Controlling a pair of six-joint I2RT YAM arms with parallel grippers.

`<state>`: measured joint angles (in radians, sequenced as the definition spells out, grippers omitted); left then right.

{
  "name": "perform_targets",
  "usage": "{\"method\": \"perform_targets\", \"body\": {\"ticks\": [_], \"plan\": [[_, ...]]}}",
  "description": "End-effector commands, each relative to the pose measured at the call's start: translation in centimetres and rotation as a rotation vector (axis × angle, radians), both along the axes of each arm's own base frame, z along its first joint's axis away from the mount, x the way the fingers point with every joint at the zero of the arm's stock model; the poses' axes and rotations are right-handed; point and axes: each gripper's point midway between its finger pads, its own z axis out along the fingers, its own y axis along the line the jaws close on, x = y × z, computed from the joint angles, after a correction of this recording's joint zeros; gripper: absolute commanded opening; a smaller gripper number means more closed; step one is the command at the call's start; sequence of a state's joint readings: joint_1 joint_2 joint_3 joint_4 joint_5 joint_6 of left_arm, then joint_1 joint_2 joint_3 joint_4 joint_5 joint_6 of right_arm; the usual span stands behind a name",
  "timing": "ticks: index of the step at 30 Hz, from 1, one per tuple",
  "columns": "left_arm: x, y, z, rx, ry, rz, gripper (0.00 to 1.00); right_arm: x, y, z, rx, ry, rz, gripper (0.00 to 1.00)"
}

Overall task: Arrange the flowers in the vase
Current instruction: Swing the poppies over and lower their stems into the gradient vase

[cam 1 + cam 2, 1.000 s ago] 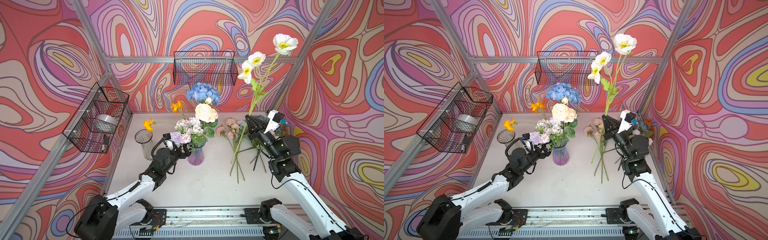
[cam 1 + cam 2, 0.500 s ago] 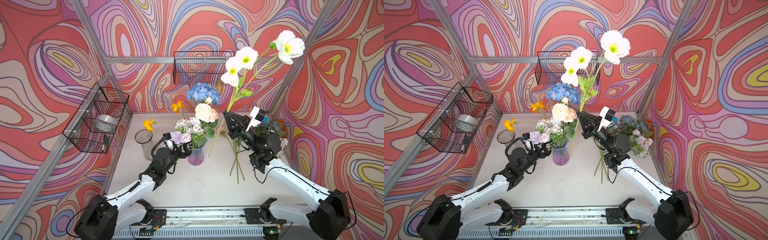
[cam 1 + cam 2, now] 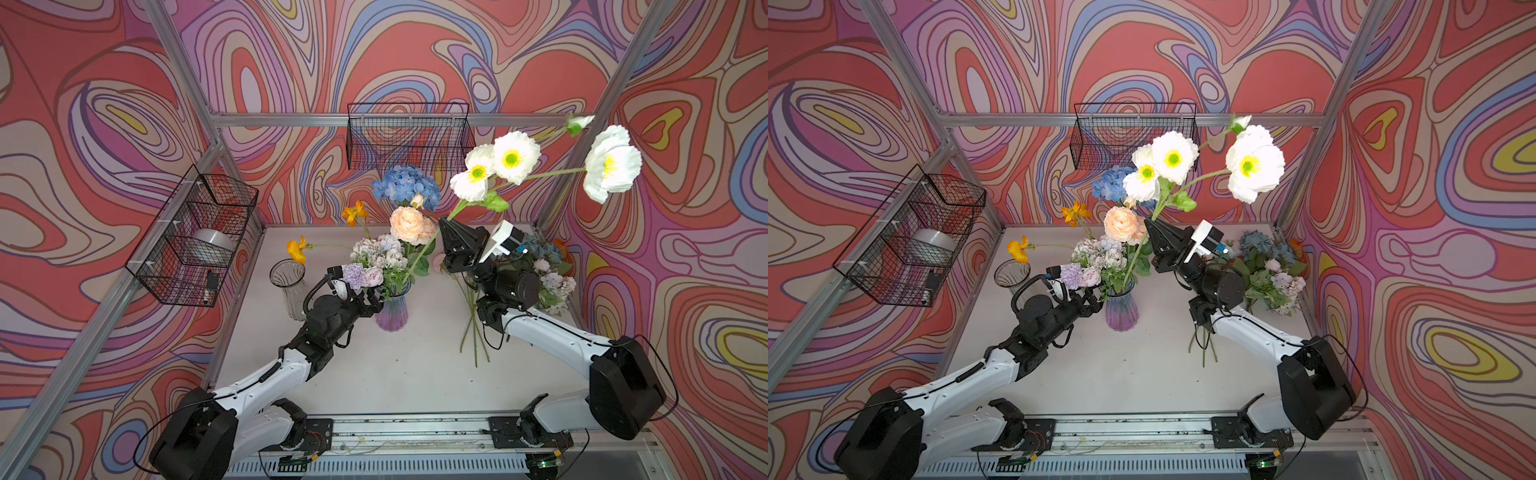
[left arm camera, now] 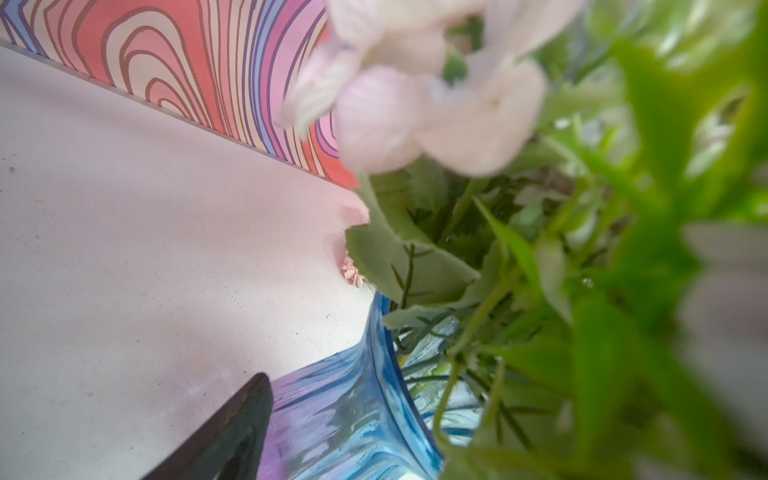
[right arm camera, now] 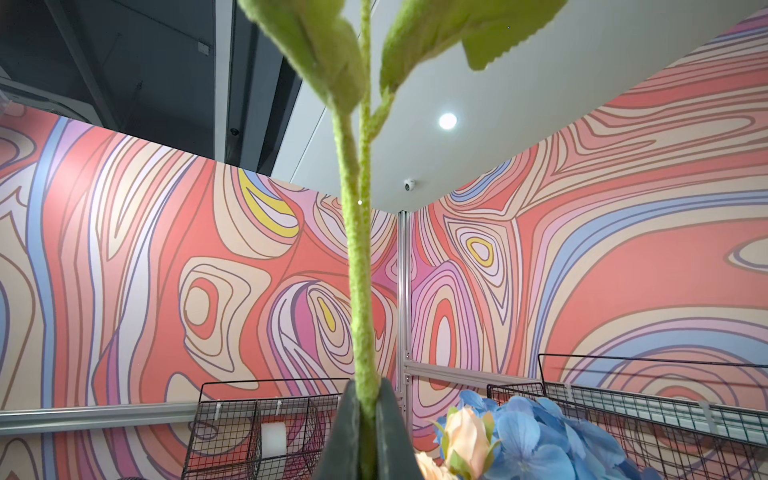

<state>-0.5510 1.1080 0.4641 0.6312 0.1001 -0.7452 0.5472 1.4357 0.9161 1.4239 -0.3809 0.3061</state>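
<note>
- The right gripper was raised above the desk, just right of the bouquet. Its fingers were clenched on the fuzzy green stem of the white poppies, and the right wrist view showed the stem pinched between both tips.
- Three open white blooms and a small bud fanned up and to the right of that grip, high in front of the back wall.
- Below the grip the stem slanted down-left to the mouth of the blue-purple vase. Leaves hid its end there, so I could not tell whether it was inside.
- The vase stood upright near the desk's middle. It carried a blue hydrangea, a peach rose and a lilac-pink pastel bunch. Two orange poppies leaned out to the left.
- The left gripper sat low at the vase's left side, by the neck. In the left wrist view one of its fingers lay against the glass.
- Foliage hid the other finger, but they were spread, not clamped on the vase.
- A clear glass vase stood left of the arrangement, apart from it.
- More flowers lay heaped at the desk's right edge behind the right arm. Loose green stems lay on the desk beneath that arm.
- Two wire baskets hung on the walls, one at the left and one at the back.
</note>
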Motion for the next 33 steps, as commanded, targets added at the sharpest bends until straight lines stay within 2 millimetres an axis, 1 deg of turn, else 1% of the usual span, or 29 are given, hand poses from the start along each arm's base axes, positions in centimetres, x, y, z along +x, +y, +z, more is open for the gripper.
{"method": "perform_targets", "body": {"ticks": [1,5,8,12,20,28,33], "plan": [[0.1,-0.2,2.2,-0.035,-0.046,0.001,0.89,0.0,0.1,-0.8,0.009,-0.032,-0.031,0.0],[0.1,-0.1,2.3,-0.034,-0.05,0.003,0.89,1.0,0.7,-3.1,-0.017,0.03,-0.025,0.0],[0.2,0.0,2.2,-0.031,-0.049,0.01,0.89,1.7,1.1,-5.6,-0.032,0.112,-0.009,0.0],[0.3,-0.1,2.1,-0.031,-0.049,0.01,0.89,2.1,2.3,-8.7,-0.058,0.198,0.012,0.0],[0.3,-0.3,2.2,-0.039,-0.051,0.0,0.89,4.4,4.1,-14.5,-0.103,0.382,0.076,0.0],[0.0,0.0,2.3,-0.032,-0.054,0.002,0.89,5.0,4.8,-18.7,-0.136,0.517,0.123,0.0],[-0.1,-0.1,2.4,-0.031,-0.059,-0.002,0.89,4.9,5.0,-20.6,-0.168,0.602,0.148,0.12]]}}
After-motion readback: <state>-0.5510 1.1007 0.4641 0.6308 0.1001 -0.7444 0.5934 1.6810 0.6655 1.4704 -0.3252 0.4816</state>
